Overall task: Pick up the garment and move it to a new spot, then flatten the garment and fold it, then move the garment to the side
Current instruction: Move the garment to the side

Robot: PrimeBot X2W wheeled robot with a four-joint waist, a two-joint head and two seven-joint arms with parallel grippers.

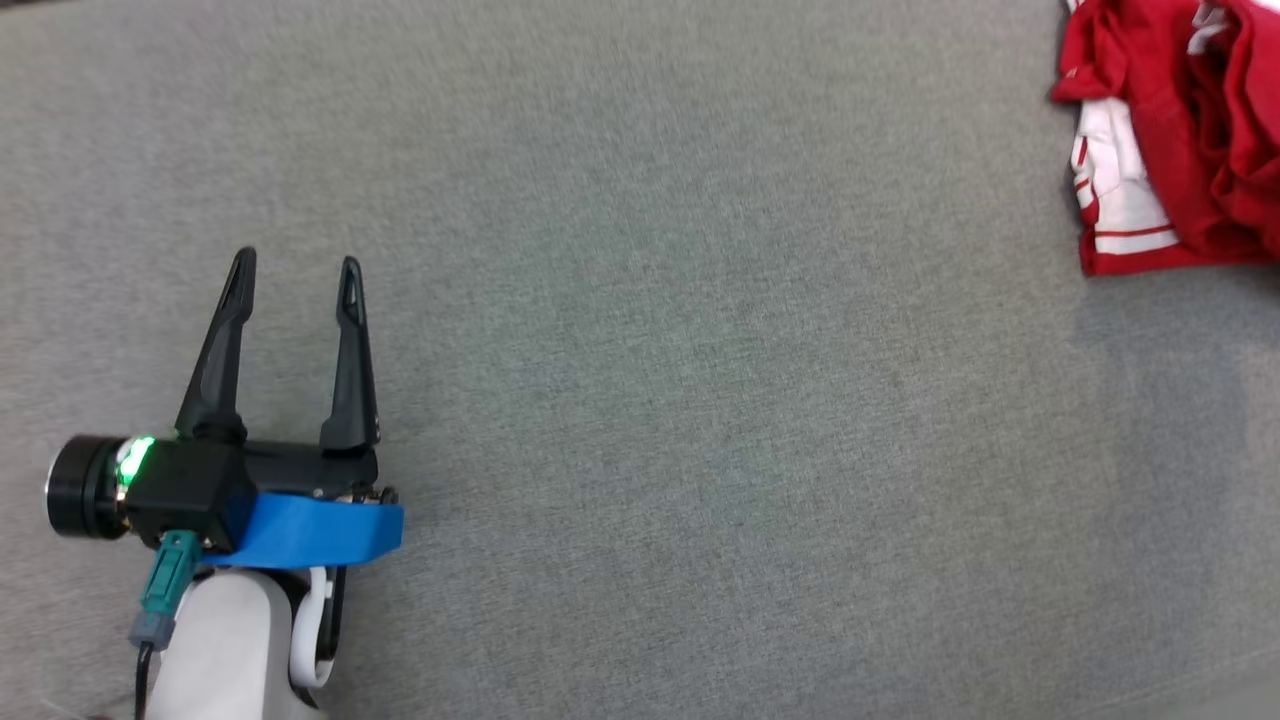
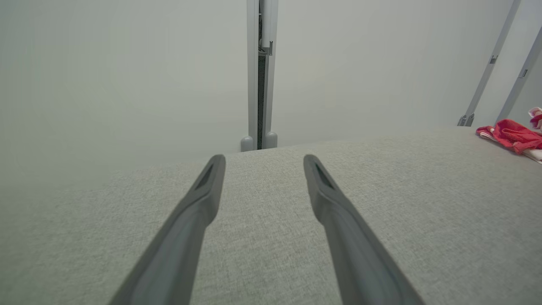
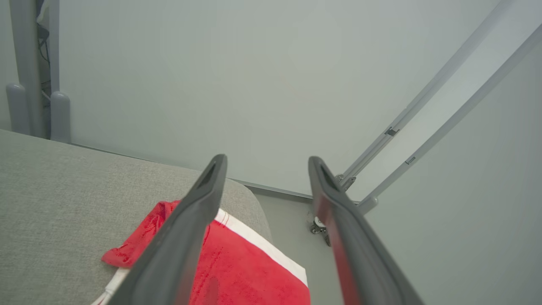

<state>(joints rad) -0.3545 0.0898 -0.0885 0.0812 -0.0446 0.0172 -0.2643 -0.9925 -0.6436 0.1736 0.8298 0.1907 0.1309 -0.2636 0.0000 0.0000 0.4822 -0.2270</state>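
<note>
left pincer [image 1: 296, 260] and right pincer [image 3: 266, 160] each have jaws spread apart.

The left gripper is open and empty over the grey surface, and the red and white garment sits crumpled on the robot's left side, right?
No, the garment sits crumpled on the robot's right side, at the head view's upper right. The left gripper is open and empty.
</note>
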